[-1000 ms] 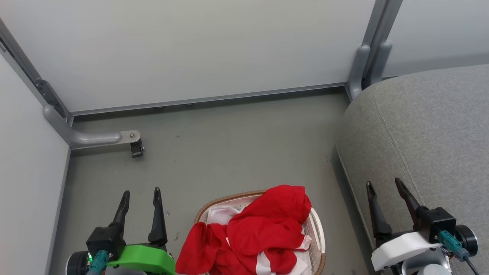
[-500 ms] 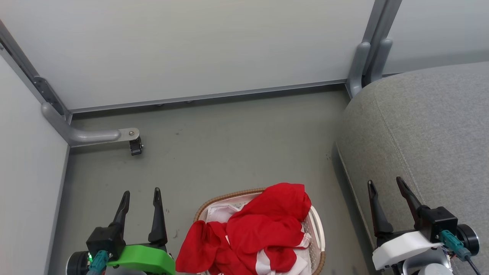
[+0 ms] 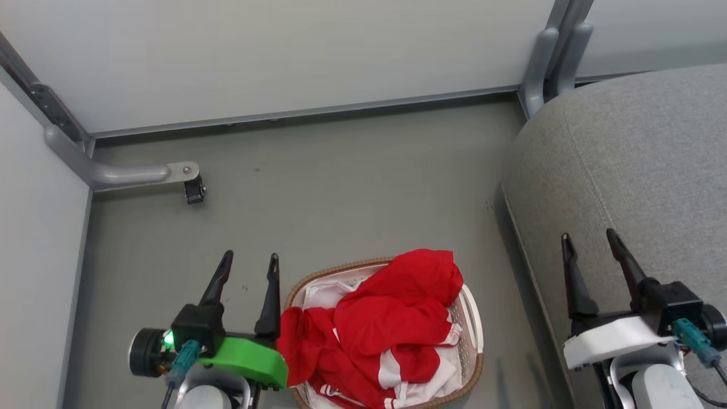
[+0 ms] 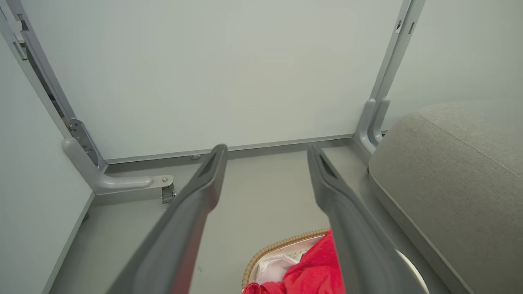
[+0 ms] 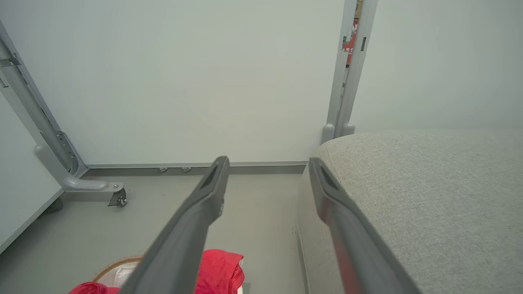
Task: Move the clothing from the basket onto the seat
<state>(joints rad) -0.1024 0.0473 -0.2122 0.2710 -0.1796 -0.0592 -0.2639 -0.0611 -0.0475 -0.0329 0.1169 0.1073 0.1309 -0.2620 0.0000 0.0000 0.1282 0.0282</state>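
The left gripper (image 3: 250,255) sits at about 7 o'clock in the head view, its two dark fingers (image 3: 271,295) spread wide with nothing between them, tips pointing toward 12 over the grey floor (image 3: 341,187). Just at its 3 o'clock is the basket (image 3: 475,341), and the green mount (image 3: 250,360) behind the fingers lies against the edge of the red fabric in that view; whether they touch cannot be told. The clothing (image 3: 392,324) is heaped in the basket at 6 o'clock, red with white stripes, one fold spilling over the brown rim toward 9. The right gripper (image 3: 588,234) is at about 4 o'clock, equally wide open and empty, held over the near edge of the seat (image 3: 642,170), which takes up the side from 2 to 5 o'clock, well apart from the clothing. At 10 o'clock a grey frame foot (image 3: 130,175) with a small caster (image 3: 194,193) stands by the pale wall panel (image 3: 284,51).
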